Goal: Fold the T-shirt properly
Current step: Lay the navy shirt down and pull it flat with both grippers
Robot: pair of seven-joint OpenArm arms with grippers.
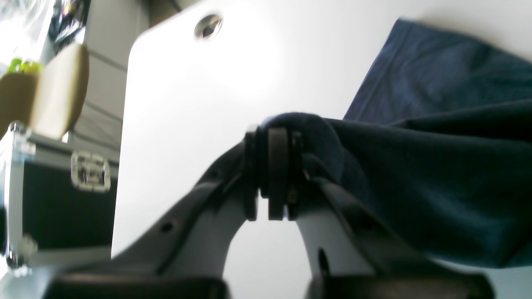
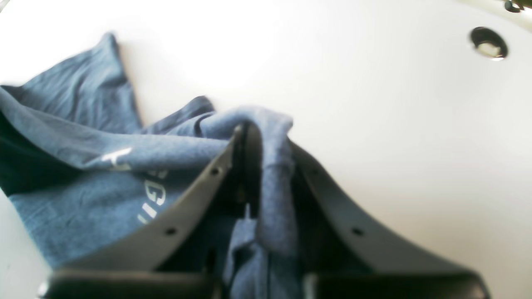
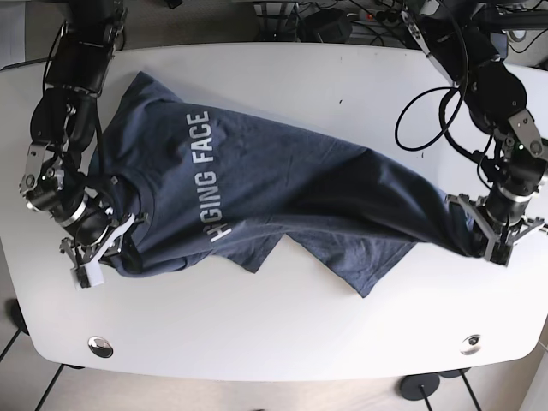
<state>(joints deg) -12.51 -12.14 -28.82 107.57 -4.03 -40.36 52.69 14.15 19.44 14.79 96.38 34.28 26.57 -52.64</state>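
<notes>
- One white counter [image 3: 282, 342] carries everything, with a metal grommet hole near each front corner.
- Across it the T-shirt [image 3: 282, 184] lies stretched diagonally, printed side up. Its far sleeve rests flat near the right arm's base, while the middle sags into loose pointed folds toward the front edge.
- Both arms hold an end of the cloth. The left gripper [image 1: 276, 174] has its jaws pressed together on a bunched corner of the dark fabric, on the base view's right.
- The right gripper [image 2: 255, 166] is likewise closed, a thin fold of cloth pinched between its jaws, beside the white lettering.
- Risk, as I judge it: each hold is on a fold rather than a clean edge, so pulling apart could slip one corner free or drag extra layers along, leaving the fold crooked.
- Slack in the middle could crease under itself if the arms lower without first drawing the cloth taut.
- Hard to tell: how many layers each gripper has caught, and which hem or sleeve it is; both wrist views are blurred, and the lettering is partly covered.
</notes>
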